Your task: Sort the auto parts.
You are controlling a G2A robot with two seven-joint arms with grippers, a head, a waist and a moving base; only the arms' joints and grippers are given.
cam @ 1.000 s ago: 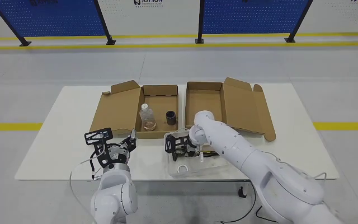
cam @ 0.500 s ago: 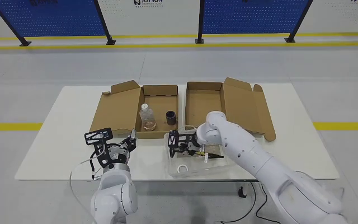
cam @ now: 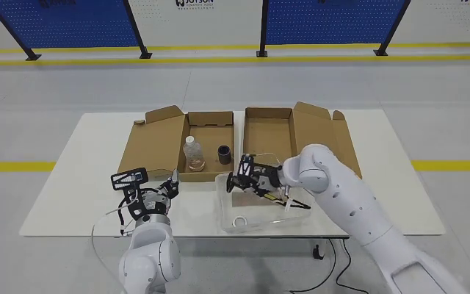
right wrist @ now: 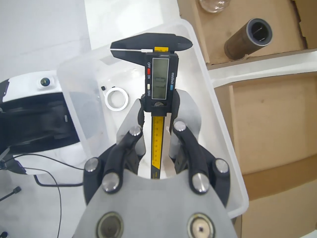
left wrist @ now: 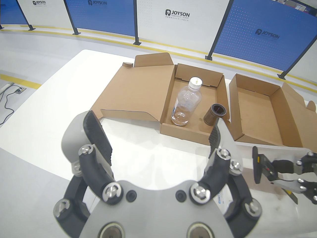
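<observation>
Sorting looks partly done: a bottle (left wrist: 187, 102) and a dark cylindrical sleeve (left wrist: 215, 114) already sit in the left cardboard box (left wrist: 168, 100), while the right cardboard box (left wrist: 255, 115) has a bare floor. The right end effector (right wrist: 158, 105) is clamped on the body of a digital caliper (right wrist: 160, 80) and holds it above the clear bin (right wrist: 74, 75), near the two boxes, so this piece appears to be mid-transfer and not yet placed. A white ring (right wrist: 117, 99) lies in the bin awaiting its turn, and the left end effector (left wrist: 153, 122) hangs wide open over the tabletop (left wrist: 62, 100), holding nothing.
</observation>
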